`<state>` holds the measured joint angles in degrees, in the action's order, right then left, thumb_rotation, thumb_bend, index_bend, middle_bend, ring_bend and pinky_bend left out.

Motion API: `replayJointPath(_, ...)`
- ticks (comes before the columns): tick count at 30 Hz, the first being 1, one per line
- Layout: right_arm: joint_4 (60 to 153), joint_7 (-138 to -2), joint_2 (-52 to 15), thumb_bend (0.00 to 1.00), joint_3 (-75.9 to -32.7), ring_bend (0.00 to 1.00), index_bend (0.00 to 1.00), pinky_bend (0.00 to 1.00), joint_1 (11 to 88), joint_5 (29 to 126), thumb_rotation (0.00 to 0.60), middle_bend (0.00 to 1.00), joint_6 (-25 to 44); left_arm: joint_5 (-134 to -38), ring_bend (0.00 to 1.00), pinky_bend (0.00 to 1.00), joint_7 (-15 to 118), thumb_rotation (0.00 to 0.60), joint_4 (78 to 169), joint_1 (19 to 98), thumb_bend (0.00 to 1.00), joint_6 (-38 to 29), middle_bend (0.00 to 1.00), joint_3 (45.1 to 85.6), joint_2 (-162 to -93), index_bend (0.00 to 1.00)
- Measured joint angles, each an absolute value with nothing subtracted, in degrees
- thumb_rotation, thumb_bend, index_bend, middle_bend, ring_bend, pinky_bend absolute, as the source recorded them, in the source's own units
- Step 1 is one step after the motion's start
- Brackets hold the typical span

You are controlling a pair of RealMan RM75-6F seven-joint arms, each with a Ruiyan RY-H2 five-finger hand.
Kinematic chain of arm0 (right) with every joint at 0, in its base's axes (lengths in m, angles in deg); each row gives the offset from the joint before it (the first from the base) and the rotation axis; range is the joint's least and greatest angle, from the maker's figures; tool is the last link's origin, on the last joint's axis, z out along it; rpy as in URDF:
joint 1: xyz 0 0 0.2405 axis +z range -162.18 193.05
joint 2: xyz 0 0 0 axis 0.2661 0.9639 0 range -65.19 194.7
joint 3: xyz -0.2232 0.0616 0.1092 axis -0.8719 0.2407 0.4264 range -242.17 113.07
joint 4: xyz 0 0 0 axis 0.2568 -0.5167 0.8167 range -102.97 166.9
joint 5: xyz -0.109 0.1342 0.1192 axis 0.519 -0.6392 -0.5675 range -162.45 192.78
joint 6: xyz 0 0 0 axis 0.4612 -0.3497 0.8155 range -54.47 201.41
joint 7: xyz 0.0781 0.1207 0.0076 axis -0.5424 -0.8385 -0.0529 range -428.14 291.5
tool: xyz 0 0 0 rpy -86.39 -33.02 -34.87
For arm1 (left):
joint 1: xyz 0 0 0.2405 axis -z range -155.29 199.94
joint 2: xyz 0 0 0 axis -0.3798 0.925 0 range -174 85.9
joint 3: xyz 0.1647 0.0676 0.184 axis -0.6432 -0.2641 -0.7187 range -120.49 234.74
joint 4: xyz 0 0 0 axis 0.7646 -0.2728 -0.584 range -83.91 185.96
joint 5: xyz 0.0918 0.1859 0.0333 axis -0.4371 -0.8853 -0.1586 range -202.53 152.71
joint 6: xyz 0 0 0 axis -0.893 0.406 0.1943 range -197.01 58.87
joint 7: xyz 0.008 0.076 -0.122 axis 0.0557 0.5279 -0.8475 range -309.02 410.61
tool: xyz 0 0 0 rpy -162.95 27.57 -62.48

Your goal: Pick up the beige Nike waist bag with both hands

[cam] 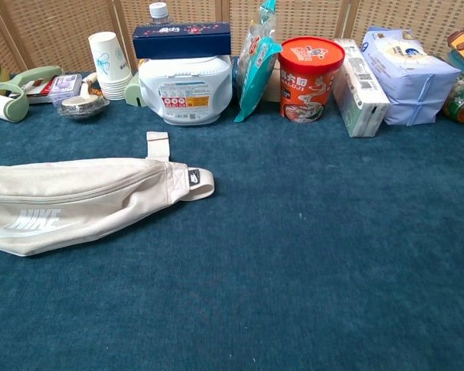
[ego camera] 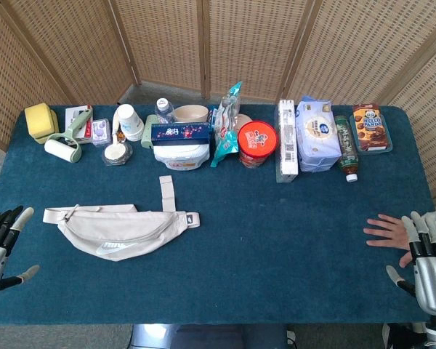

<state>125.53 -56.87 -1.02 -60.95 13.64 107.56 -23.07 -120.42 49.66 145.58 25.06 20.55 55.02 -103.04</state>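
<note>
The beige Nike waist bag (ego camera: 120,227) lies flat on the blue table, left of centre, its strap ends pointing left, up and right. The chest view shows the bag (cam: 69,202) at the left with the white NIKE logo facing me. My left hand (ego camera: 1,247) hovers at the table's left edge, fingers spread, holding nothing, a short way left of the bag. At the front right corner my right hand (ego camera: 429,256) has its fingers apart and is empty, far from the bag. Neither hand appears in the chest view.
A human hand (ego camera: 386,231) rests on the table just left of my right hand. Along the back stand a lint roller (ego camera: 62,149), paper cups (ego camera: 129,121), a white tub (cam: 186,90), a red noodle cup (ego camera: 257,144), tissue packs (ego camera: 317,134) and a bottle (ego camera: 346,149).
</note>
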Motion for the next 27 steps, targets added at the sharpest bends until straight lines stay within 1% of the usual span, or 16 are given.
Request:
replayJointPath(6, 125.63, -56.93, -0.89, 0.0, -61.0, 0.0, 0.0, 0.0, 13.6, 107.47, 0.6, 0.0, -22.83, -120.06, 0.0, 0.02, 49.6, 0.6, 145.48, 25.22, 0.0, 19.99, 0.0, 55.04, -103.12, 0.0)
replayJointPath(11, 126.05, -57.63, -0.49, 0.0, -60.85, 0.0, 0.0, 0.0, 13.57, 106.86, 0.6, 0.0, -22.48, -119.13, 0.0, 0.02, 48.88, 0.6, 144.39, 26.7, 0.0, 17.07, 0.0, 55.41, -103.32, 0.0)
replayJointPath(15, 126.29, -57.67, -0.29, 0.0, -60.86, 0.0, 0.0, 0.0, 13.63, 106.32, 0.6, 0.0, -21.78, -118.17, 0.0, 0.02, 46.97, 0.6, 141.91, 29.45, 0.0, 12.09, 0.0, 55.87, -103.74, 0.0)
replayJointPath(21, 126.62, -56.99, -0.43, 0.0, -60.81, 0.0, 0.0, 0.0, 13.75, 105.94, 0.6, 0.0, -21.23, -118.45, 0.0, 0.02, 43.12, 0.6, 135.24, 35.22, 0.0, 4.13, 0.0, 56.19, -105.59, 0.0)
replayJointPath(27, 126.74, -57.49, -0.18, 0.0, -60.45, 0.0, 0.0, 0.0, 13.79, 104.76, 0.6, 0.0, -20.75, -117.99, 0.0, 0.02, 43.46, 0.6, 131.97, 39.88, 0.0, -2.46, 0.0, 56.42, -108.52, 0.0)
